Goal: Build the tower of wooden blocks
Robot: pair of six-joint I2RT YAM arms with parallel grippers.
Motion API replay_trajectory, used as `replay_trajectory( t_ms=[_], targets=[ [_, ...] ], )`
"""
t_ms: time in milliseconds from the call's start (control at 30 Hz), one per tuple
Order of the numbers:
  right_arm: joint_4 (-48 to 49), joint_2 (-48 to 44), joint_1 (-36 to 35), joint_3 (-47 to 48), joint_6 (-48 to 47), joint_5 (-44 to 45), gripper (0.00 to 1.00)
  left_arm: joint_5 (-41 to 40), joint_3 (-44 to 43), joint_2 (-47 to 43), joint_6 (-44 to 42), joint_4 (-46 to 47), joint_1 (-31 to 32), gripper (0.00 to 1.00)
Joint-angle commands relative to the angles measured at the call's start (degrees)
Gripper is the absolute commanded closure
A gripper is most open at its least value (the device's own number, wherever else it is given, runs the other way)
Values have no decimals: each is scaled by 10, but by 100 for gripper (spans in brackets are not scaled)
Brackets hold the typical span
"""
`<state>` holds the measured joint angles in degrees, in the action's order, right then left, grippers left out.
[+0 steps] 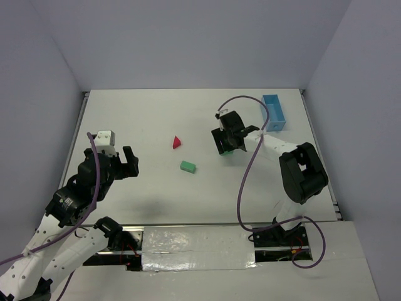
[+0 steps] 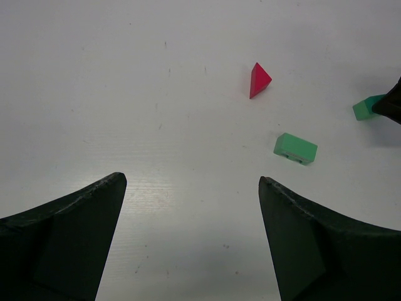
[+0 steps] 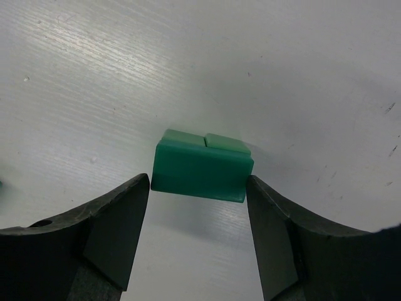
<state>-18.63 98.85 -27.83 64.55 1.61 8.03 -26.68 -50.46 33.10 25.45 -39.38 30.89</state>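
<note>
My right gripper hangs low over the table's middle right. Its fingertips stand open at the two ends of a green rectangular block. Two smaller green pieces lie side by side at that block's far edge; how they stack is unclear. This green group also shows in the left wrist view. A second green rectangular block lies alone at mid-table. The red triangular piece lies behind it. My left gripper is open and empty, well left of the blocks.
A light blue rectangular tray stands at the back right, behind my right arm. Grey walls close in the white table on three sides. My right arm's purple cable loops over the table near the green group.
</note>
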Motion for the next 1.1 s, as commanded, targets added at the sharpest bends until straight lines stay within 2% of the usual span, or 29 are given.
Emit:
replay_trajectory(
  t_ms=[0,233,433,533,567,633,667,733,833,867,967,1033,1067],
  targets=[
    [3,8,3,27,0,-5,30,4,2,-7,-11,23,0,0],
    [3,8,4,29,1,-5,31,4,1,-8,-11,23,0,0],
    [0,-30,1,33,7,-10,25,5,2,-6,-12,23,1,1],
    [-14,-59,-3,43,10,-3,21,5,1,-6,-11,23,1,0],
    [-25,-84,-11,51,16,2,8,5,2,-4,-12,23,1,1],
    [-29,-106,-15,53,30,16,4,5,2,-4,-12,24,1,0],
    [-32,-118,-27,53,44,26,0,5,2,-1,-12,23,0,1],
    [-39,-154,-45,47,115,85,0,4,1,1,-11,23,0,0],
    [-44,-185,-111,28,235,156,0,-4,-3,11,-8,18,0,1],
    [-43,-185,-141,25,254,159,0,-7,-3,13,-8,18,0,0],
    [-18,-146,-170,21,348,71,0,-14,-3,11,-4,16,0,1],
    [-14,-124,-200,24,387,96,0,-20,-2,7,-1,13,0,0],
    [-28,-109,-215,46,407,138,0,-21,-3,4,-1,13,1,0]
  ],
)
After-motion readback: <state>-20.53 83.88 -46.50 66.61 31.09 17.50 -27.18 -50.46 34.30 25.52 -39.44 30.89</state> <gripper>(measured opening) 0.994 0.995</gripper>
